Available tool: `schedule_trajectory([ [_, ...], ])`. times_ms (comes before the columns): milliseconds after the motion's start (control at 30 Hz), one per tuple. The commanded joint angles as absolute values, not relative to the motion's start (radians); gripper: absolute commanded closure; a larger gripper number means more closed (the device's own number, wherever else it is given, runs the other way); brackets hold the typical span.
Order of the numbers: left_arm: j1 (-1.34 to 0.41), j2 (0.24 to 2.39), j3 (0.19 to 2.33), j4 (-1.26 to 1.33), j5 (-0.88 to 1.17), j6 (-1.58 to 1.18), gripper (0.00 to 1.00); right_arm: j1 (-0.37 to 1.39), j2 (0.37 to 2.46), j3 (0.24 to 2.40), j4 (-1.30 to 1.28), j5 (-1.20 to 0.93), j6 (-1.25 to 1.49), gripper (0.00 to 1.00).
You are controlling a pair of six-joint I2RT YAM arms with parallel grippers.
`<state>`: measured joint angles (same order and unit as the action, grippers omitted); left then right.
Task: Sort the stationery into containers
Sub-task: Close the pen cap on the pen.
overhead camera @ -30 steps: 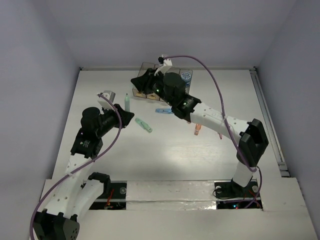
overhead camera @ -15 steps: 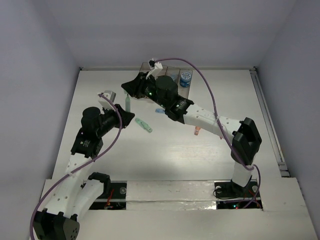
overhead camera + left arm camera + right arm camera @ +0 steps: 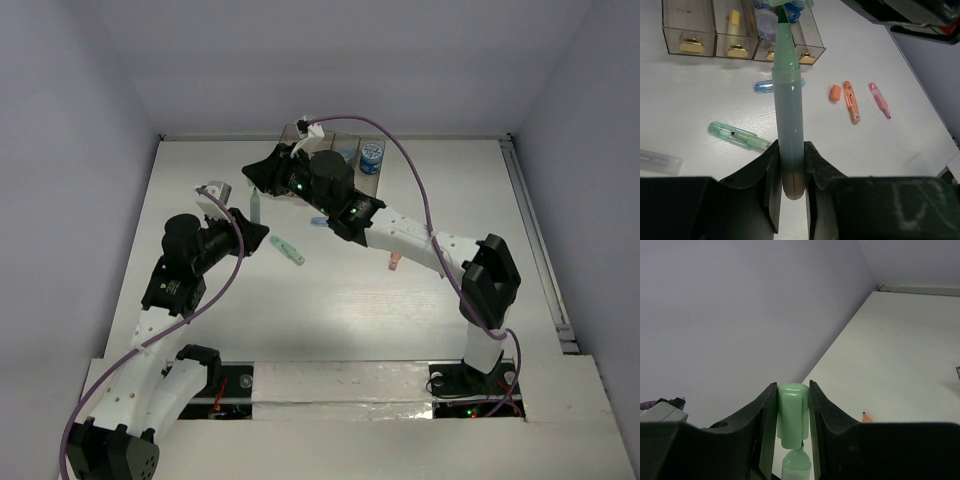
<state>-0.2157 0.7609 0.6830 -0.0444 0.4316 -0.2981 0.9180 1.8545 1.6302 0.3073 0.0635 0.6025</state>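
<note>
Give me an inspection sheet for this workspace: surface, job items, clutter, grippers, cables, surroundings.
Surface: white table, no spills seen.
Job's things: four bins, a yellow stick in the second from left; blue marker, lying green marker, orange marker and pink marker loose on the table.
Clutter: loose orange cap, clear tube.
Grippers: left gripper shut on held green marker; right gripper shut on its green cap.
Cables: purple cable looping along each arm, no snag seen.
Surroundings: plain walls, nothing else seen.

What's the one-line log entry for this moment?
left jaws: shut on pale green plastic marker | right jaws: shut on its green cap
</note>
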Motion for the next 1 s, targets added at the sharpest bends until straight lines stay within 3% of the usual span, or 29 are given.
schedule_trajectory([
  [0,-0.212,0.749,0.724,0.002,0.439,-0.293,1.00,0.928,1.865,1.700,0.364,0.077,0.583,0.90],
  [967,-0.193,0.678,0.721,0.008,0.345,-0.301,1.00,1.022,1.842,1.480,0.504,0.172,0.638,0.87],
])
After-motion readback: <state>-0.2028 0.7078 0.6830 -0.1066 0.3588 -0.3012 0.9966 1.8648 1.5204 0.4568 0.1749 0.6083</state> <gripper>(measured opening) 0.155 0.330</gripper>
